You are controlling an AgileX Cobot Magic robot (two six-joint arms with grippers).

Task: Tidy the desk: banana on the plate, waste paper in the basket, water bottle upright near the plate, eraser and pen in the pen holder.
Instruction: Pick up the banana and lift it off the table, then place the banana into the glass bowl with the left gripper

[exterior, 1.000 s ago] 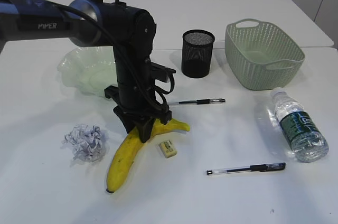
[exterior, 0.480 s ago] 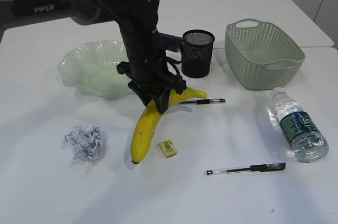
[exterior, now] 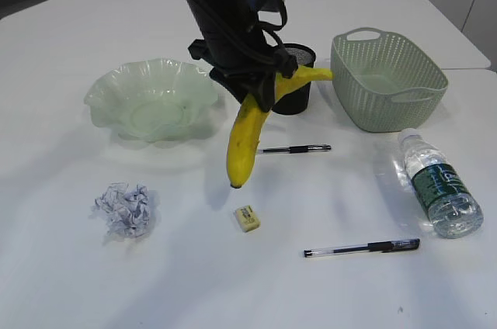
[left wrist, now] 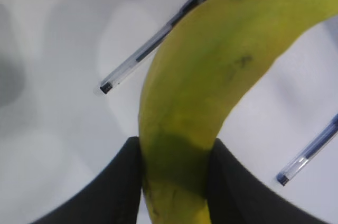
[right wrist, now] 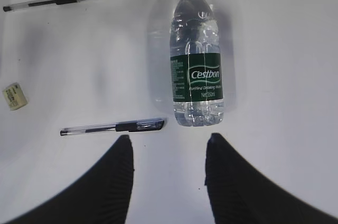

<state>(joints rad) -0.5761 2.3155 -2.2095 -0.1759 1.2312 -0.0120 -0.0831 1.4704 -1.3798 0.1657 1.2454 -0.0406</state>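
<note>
Exterior view. The left gripper point(exterior: 260, 84) hangs above the desk point(exterior: 70, 267), its fingers clamped around the middle of the banana point(exterior: 247, 131). The fruit is lifted clear of the tabletop — its dark tip points down and away from the fingers, and its stem juts past them towards the basket point(exterior: 387, 81). The pen holder point(exterior: 297, 96) stands just behind the fingers, partly hidden by them. The plate point(exterior: 151, 100) lies beside the gripper, away from the basket, and holds nothing. Below the hanging tip lies the eraser point(exterior: 247, 218); the waste paper point(exterior: 124, 209) lies well apart from it. One pen point(exterior: 295, 149) lies on the desk beside the banana's lower half, a second pen point(exterior: 361, 248) farther off. The water bottle point(exterior: 439, 184) lies on its side, well apart from the fingers.

Left wrist view. Two dark fingers point(left wrist: 113, 187) press on either side of the banana point(left wrist: 211, 92), which runs up and away from them. One pen point(left wrist: 158, 39) lies on the desk beyond the fruit; another point(left wrist: 311, 150) lies off to one side.

Right wrist view. The right gripper point(right wrist: 169, 155) hovers with its fingers point(right wrist: 113, 171) apart and nothing between them. Just ahead of the fingertips lies the water bottle point(right wrist: 195, 71) — cap pointing away. A pen point(right wrist: 113, 127) lies crosswise next to the bottle's base, the eraser point(right wrist: 14, 96) and the other pen point(right wrist: 53, 1) farther out.
</note>
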